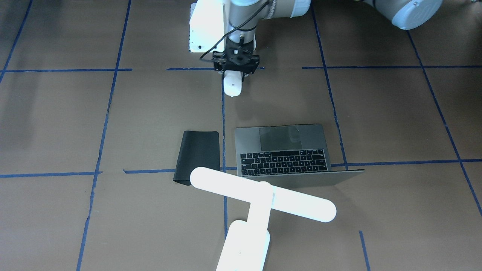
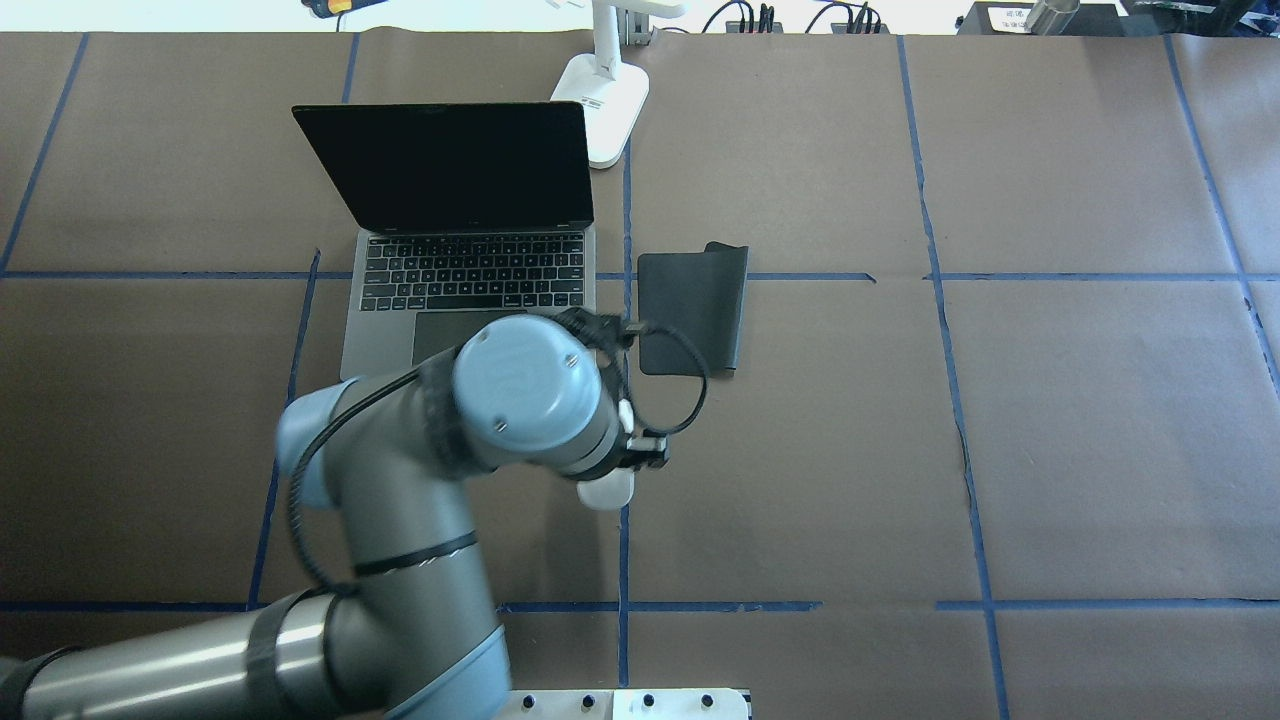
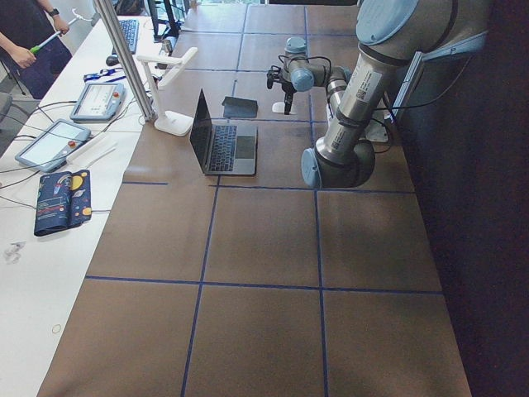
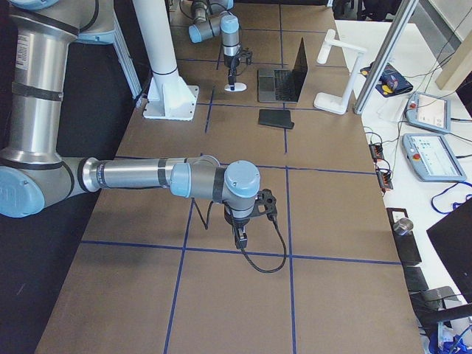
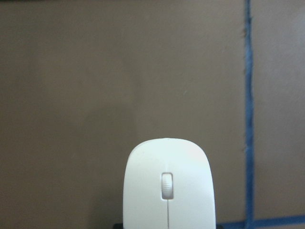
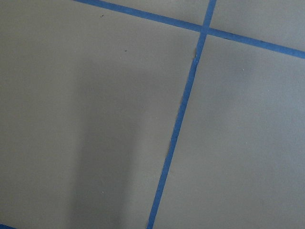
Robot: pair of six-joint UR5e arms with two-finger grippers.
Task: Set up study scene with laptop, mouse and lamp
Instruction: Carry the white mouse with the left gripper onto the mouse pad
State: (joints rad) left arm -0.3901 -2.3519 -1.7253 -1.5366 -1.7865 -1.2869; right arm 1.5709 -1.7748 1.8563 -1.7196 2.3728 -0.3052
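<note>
Laptop and lamp are placed; the mouse is judged still to go on the mat.
Front view: one open laptop (image 1: 286,150) at centre, one unlit lamp (image 1: 263,195) below it, one black mat (image 1: 199,156) to its left. The one mouse (image 1: 232,84) shows at upper centre held by the left gripper (image 1: 236,64). Overhead: the mouse is lower centre, apart from the mat. Right-side view: the right gripper (image 4: 240,237) hangs mid-frame, state untellable.

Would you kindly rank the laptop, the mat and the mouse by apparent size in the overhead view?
1. Laptop: largest by far.
2. Mat: clearly smaller.
3. Mouse: smallest, though partly hidden, so only part of it shows.
</note>
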